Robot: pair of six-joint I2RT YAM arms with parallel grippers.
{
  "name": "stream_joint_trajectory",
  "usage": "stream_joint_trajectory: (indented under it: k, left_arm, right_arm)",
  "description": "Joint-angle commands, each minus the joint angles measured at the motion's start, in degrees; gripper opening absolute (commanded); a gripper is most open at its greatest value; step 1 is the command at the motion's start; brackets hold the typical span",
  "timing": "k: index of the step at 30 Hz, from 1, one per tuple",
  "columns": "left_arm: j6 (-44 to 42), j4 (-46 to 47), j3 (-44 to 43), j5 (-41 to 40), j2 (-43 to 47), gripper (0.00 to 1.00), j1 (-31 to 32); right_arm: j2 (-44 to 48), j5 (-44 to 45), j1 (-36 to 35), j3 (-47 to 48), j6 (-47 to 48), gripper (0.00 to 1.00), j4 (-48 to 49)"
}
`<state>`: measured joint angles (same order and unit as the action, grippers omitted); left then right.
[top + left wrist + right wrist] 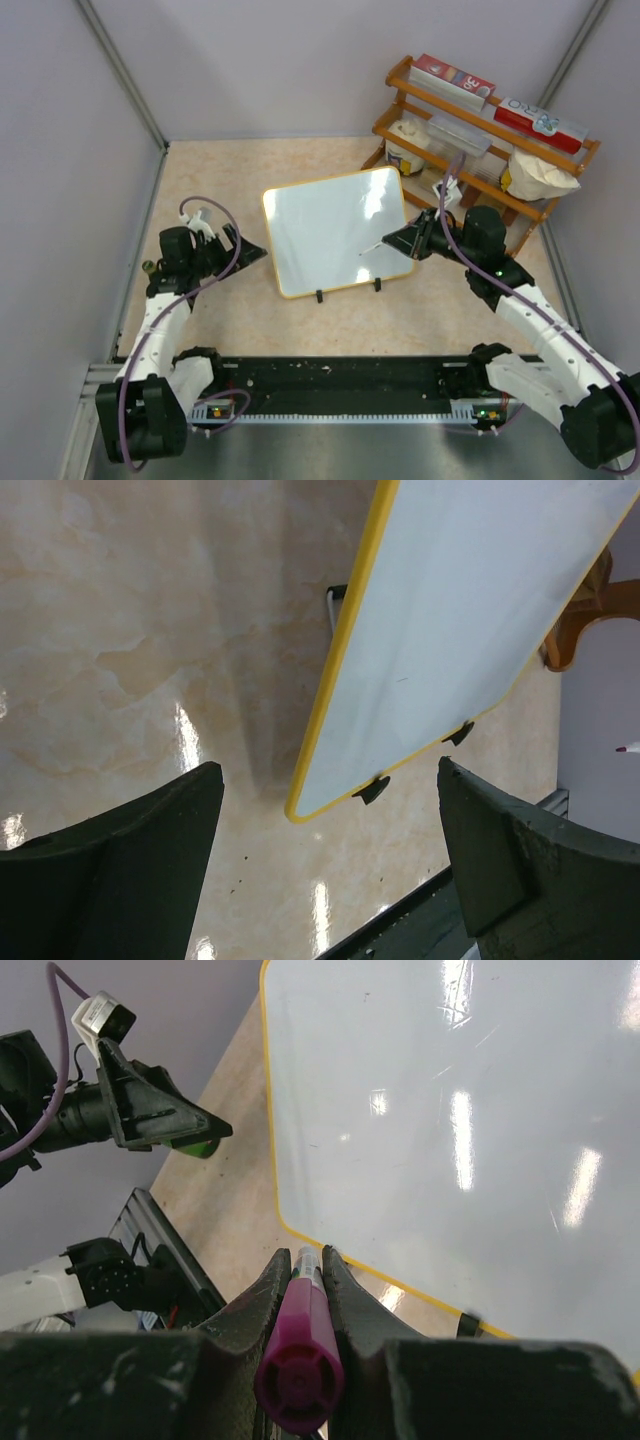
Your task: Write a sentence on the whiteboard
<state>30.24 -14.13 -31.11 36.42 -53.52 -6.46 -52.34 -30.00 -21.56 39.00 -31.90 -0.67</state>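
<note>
Low in the right wrist view, the right tool [305, 1260] is clenched on a purple-ended marker [300, 1345], with its tip aimed at the board's near edge, probably ready to write. At middle left, the left tool [240, 250] hangs released. The whiteboard [335, 235] sits centre frame on the worktop [220, 180] and looks blank.

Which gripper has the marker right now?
The right gripper: it is shut on the purple marker, at the right edge of the whiteboard. The left gripper is open and empty, off to the whiteboard's left.
</note>
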Motion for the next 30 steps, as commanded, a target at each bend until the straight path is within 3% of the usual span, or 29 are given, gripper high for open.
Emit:
stream_joint_trajectory:
  k: [1, 8, 18, 24, 30]
  left_arm:
    - [-1.1, 6.2, -1.1, 4.8, -0.5, 0.91, -0.4]
    - [-4.0, 12.5, -0.4, 9.6, -1.3, 0.93, -0.4]
    - [2.8, 38.5, 2.8, 17.2, -13.9, 0.93, 0.3]
    - [1.2, 40.1, -2.9, 18.6, -24.2, 0.91, 3.1]
    - [0.0, 42.9, -6.0, 20.0, -30.9, 0.78, 9.0]
  right_arm:
    - [1.9, 0.7, 0.6, 0.3, 1.6, 0.0, 0.8]
    - [0.6, -1.0, 0.6, -0.3, 0.0, 0.0, 3.4]
    - [-1.3, -4.1, 0.6, 0.5, -1.0, 0.0, 5.2]
    - [-0.2, -3.8, 0.6, 0.5, -0.7, 0.0, 3.7]
    - [0.7, -3.5, 0.6, 0.7, -0.5, 0.0, 2.9]
